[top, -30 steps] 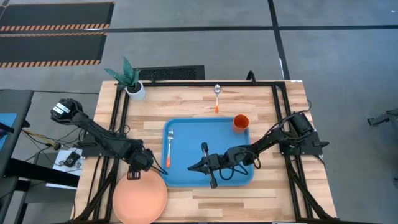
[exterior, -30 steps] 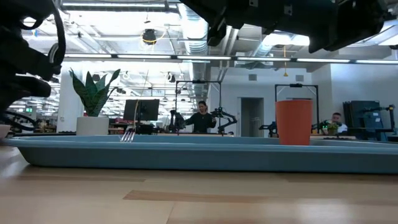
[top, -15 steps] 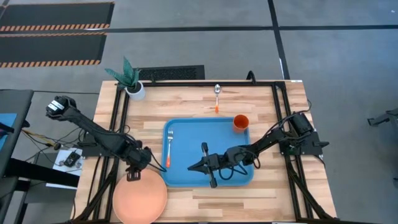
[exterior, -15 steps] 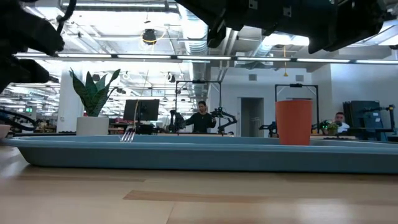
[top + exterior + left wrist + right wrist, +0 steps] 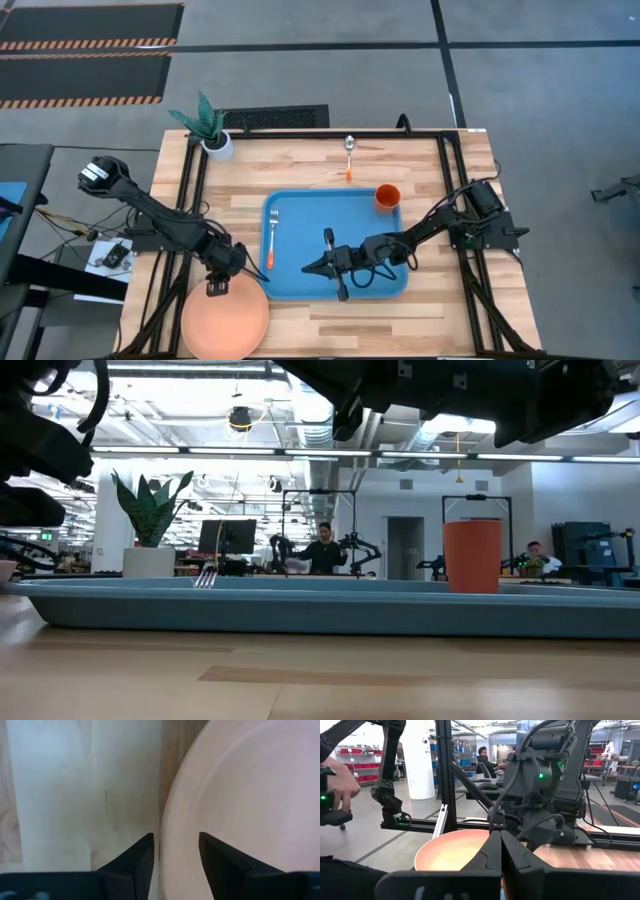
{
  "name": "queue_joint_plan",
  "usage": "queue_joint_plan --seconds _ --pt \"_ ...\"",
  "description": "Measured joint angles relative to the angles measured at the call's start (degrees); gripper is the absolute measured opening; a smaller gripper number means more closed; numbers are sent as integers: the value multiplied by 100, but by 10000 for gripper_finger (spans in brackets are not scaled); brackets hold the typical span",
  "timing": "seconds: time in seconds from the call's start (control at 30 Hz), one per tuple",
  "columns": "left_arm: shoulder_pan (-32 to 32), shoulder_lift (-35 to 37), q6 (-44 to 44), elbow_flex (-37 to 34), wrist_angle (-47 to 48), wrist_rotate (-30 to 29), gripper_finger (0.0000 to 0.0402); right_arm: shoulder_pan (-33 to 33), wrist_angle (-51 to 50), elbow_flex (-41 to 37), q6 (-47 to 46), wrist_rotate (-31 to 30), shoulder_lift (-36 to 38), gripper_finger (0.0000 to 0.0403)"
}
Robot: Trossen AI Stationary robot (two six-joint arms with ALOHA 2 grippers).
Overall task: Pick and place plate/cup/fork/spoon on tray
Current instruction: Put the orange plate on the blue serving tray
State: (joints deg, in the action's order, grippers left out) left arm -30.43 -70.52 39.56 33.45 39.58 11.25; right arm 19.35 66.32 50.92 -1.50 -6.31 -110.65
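The salmon-orange plate (image 5: 225,318) lies flat on the table at the near left, beside the blue tray (image 5: 300,285). My left gripper (image 5: 175,840) is open above the plate's far rim (image 5: 167,815), one finger over the bare wood and one over the plate. The fork (image 5: 271,235) lies in the tray's left part. The orange cup (image 5: 387,197) stands upright in the tray's far right corner. The spoon (image 5: 349,155) lies on the table beyond the tray. My right gripper (image 5: 315,268) is shut and empty over the tray's near part.
A white pot with a green plant (image 5: 210,130) stands at the table's far left corner. Black frame rails (image 5: 190,200) run along the table's left, right and far sides. People are in the room beyond the table (image 5: 322,550).
My left gripper has shifted a little toward the table's near edge, over the plate's far rim. The plate, the tray and my right gripper have kept still.
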Motion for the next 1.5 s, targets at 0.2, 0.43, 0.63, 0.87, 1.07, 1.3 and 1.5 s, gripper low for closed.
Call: queue_joint_plan --seconds 0.2,0.43,0.63,0.87,1.07,1.3,1.5 --pt "-11 -3 -136 0 -11 -59 99 0 1 0 0 1 -2 8" --pt "-11 -3 -246 -1 7 -173 18 0 -9 0 -2 0 -2 8" --pt "-11 -3 -311 -2 2 -165 5 0 -9 -1 -2 1 -1 8" --pt "-11 -3 -163 -2 -10 -158 17 0 -9 -2 -4 1 0 8" --pt "-11 -3 -148 -2 -14 -209 61 0 -9 -2 -7 2 -2 8" --pt "-11 -3 -180 -2 -11 -273 90 0 -9 -2 -7 0 -2 8" --pt "-11 -3 -173 -2 -11 -263 92 0 -10 -2 -4 1 -1 8"
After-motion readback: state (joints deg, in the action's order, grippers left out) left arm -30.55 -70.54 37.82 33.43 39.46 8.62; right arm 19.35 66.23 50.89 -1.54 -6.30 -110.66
